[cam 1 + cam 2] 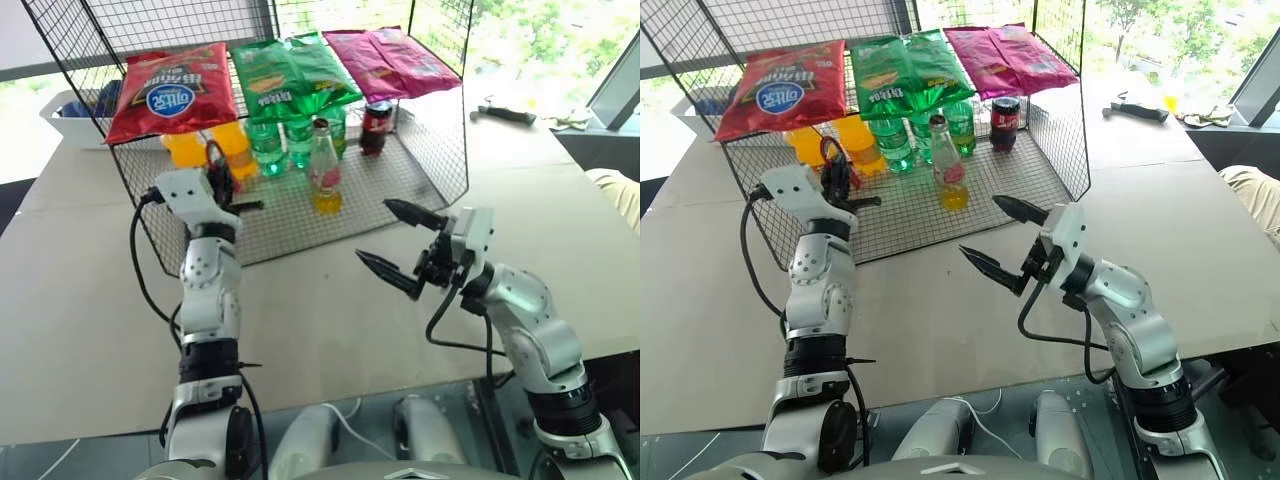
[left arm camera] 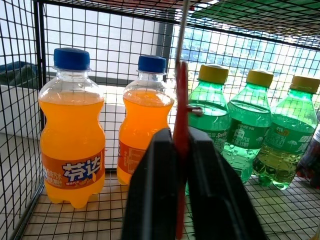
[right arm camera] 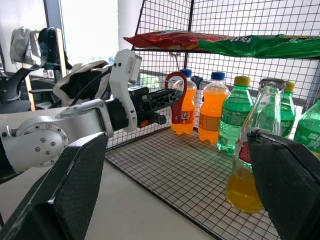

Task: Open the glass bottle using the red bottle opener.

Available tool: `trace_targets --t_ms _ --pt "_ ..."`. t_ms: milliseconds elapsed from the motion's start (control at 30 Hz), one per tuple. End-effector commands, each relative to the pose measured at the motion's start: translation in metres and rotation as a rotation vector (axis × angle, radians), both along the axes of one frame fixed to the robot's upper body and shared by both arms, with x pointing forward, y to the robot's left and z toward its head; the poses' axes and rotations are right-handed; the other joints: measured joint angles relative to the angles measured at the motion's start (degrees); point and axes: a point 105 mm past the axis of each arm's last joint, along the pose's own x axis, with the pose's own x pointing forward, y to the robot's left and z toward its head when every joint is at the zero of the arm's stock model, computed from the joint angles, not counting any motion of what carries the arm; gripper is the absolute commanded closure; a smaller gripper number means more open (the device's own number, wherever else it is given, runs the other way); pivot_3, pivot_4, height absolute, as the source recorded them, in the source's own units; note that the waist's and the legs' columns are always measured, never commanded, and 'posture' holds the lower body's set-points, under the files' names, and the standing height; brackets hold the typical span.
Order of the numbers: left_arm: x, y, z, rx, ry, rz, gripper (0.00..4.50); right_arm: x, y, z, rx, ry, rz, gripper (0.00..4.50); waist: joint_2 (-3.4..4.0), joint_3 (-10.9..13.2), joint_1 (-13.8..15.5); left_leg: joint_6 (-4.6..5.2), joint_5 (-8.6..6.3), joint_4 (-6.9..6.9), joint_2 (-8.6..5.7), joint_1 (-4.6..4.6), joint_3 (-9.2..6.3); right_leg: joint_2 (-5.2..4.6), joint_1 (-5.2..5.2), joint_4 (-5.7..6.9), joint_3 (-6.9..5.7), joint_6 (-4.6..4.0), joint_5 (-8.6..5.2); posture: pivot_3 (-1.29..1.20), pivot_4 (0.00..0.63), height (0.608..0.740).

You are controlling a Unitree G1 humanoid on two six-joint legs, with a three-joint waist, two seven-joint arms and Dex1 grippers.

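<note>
left claw [image 3: 162, 100] clamped on opener [image 3: 177, 95], ring up, held by the handle so the head stays free | right claw [image 1: 400, 240] spread wide, empty, aimed at bottle [image 1: 325, 170] | bottle upright on wire rack [image 1: 300, 225], cap on | judged next: steady bottle

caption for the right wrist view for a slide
Left gripper shut on the red bottle opener in front of the orange soda bottles.

A pale beige desk [image 1: 90, 300] is carrying a black wire-mesh rack [image 1: 400, 190]. Inside the rack, on its mesh floor, orange soda bottles [image 2: 72, 125], green soda bottles [image 2: 250, 125], a dark cola bottle [image 1: 376, 125] and the glass bottle [image 1: 325, 170] are standing upright. Snack bags [image 1: 170, 90] are lying across its top.
</note>
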Motion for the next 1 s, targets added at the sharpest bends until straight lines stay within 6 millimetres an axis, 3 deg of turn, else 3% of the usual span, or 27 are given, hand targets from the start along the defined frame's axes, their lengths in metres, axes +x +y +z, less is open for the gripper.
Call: trace_targets --t_ms 33,267,500,800,1000 --pt "-0.004 -0.001 0.018 0.014 -0.07 -0.01 4.44 -0.004 -0.001 0.017 0.046 -0.058 0.007 0.0 -0.01 0.0 0.05 0.0 0.0 0.0 0.0 0.0 0.0 0.0 0.0 0.0 0.0 0.0 0.0 0.0 0.15 0.74" --pt "-0.01 -0.002 0.021 -0.005 -0.078 -0.022 4.44 -0.003 0.001 0.023 0.072 -0.06 0.018 0.0 -0.01 -0.01 0.0 0.0 0.0 0.01 0.0 0.0 -0.01 -0.01 0.0 0.01 0.0 0.0 0.0 0.0 0.15 0.74" --pt "-0.019 -0.009 0.031 -0.195 -0.135 -0.151 4.44 -0.003 0.002 0.019 0.066 -0.05 0.018 0.0 -0.01 -0.01 -0.04 0.0 0.0 0.01 0.02 -0.01 -0.01 -0.02 0.0 0.0 0.0 0.0 0.0 0.0 0.15 0.74" --pt "-0.031 -0.016 0.021 -0.318 -0.102 -0.274 4.44 -0.001 0.002 0.017 0.065 -0.048 0.009 0.0 -0.02 -0.01 -0.11 0.0 0.0 0.02 0.01 0.0 0.0 -0.01 0.0 0.01 0.01 0.0 0.0 0.0 0.15 0.74" --pt "-0.037 0.0 0.018 -0.528 -0.134 -0.305 4.44 0.0 0.002 0.013 0.065 -0.041 0.0 0.0 -0.03 -0.01 -0.28 0.0 0.0 0.02 0.03 0.01 0.01 0.0 0.01 0.02 0.02 0.0 0.0 0.0 0.15 0.74"
